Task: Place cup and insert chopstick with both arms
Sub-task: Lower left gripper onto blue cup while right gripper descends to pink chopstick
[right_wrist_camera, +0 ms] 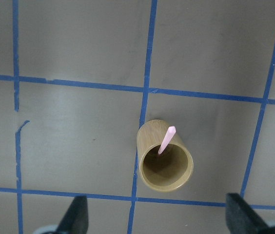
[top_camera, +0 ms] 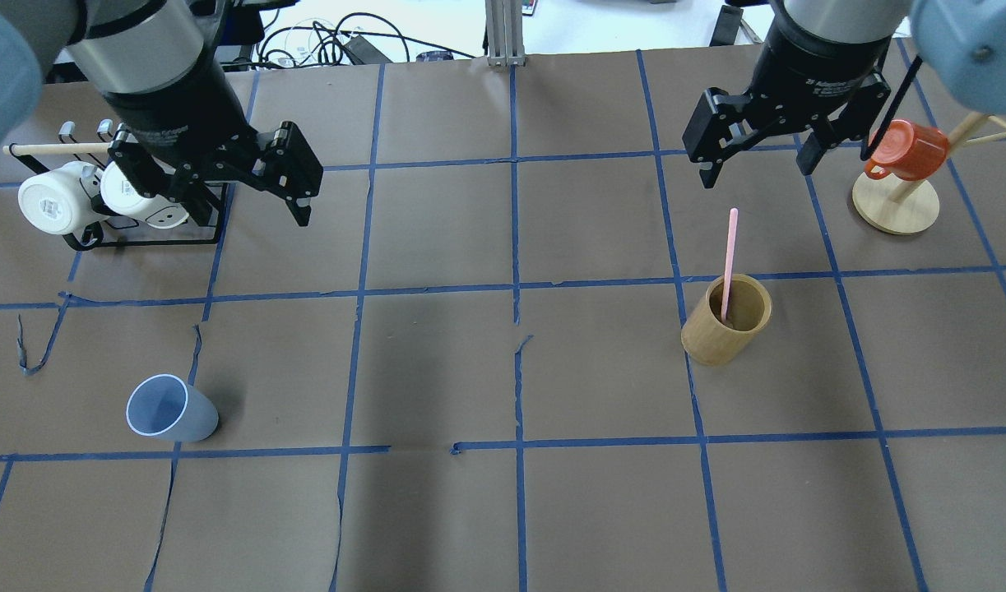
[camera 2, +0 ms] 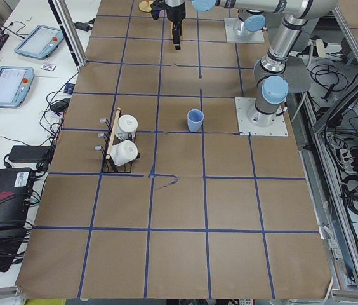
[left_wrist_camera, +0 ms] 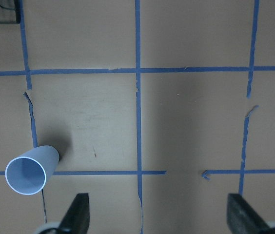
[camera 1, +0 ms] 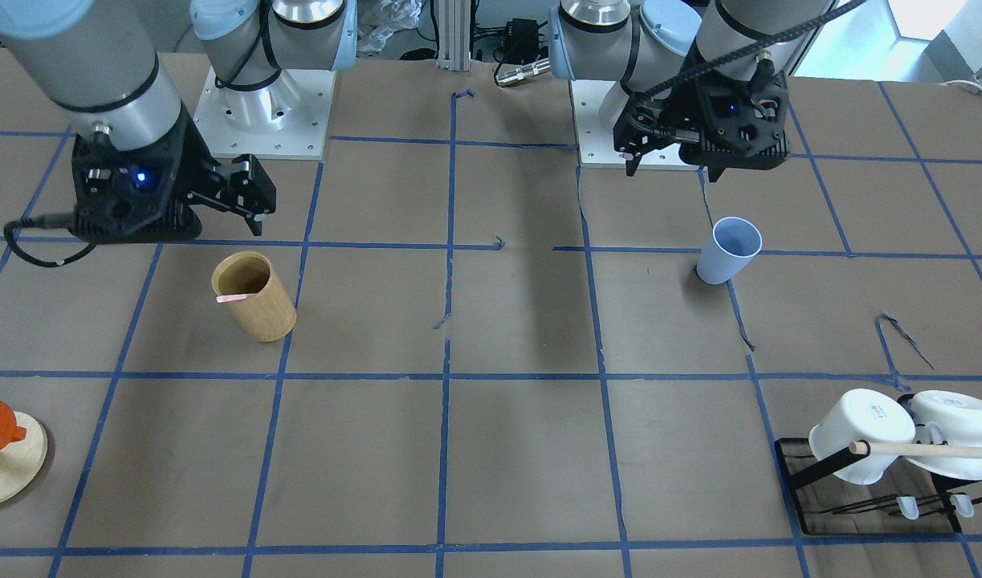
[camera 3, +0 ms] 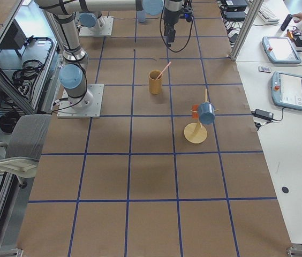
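Cup (left_wrist_camera: 28,173): one, below your left gripper (left_wrist_camera: 159,217), off-centre; jaws wide apart. One chopstick (right_wrist_camera: 166,140) in one holder (right_wrist_camera: 145,139) below right gripper (right_wrist_camera: 157,217), likewise wide.

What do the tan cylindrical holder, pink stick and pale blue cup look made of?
The tan cylindrical holder looks like bamboo or wood: matte, thick wall. The pink stick is probably plastic, uniform colour. The pale blue cup seems plastic: smooth, thin rim.
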